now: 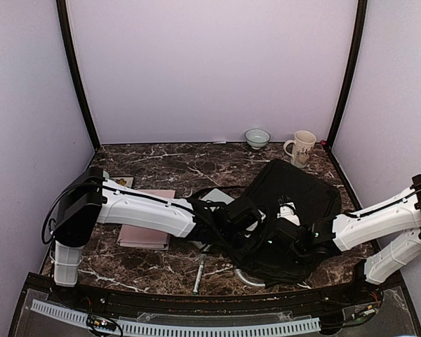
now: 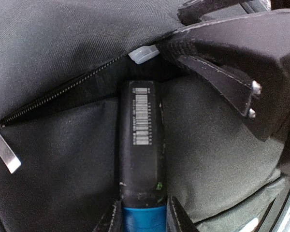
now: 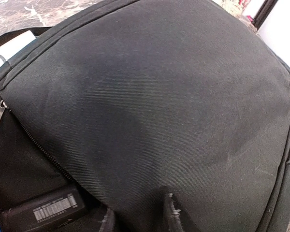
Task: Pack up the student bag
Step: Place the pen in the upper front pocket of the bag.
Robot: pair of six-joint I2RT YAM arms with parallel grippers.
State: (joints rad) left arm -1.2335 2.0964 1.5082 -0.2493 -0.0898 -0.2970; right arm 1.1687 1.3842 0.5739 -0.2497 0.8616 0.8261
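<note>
The student bag (image 1: 302, 193) lies right of centre on the surface. It is soft and limp, so I would hold it at the zipper edge. The left end effector (image 2: 144, 213) is grasping a marker (image 2: 141, 140). The right end effector (image 3: 137, 209) straddles the fabric, and I cannot tell if it grips.

The student bag (image 1: 298, 200) lies right of centre on the surface (image 1: 161, 165). A marker (image 2: 140, 145) pokes into its zip opening: upper end under the flap, lower end between the fingers of the left tool (image 2: 144, 207). Left of the bag lies a notebook (image 1: 147, 226) and, lower right of that, a pen (image 1: 197, 275). Behind the bag, at the surface's upper edge, stands a bowl (image 1: 257, 137), with a mug (image 1: 301, 147) to its right.
</note>
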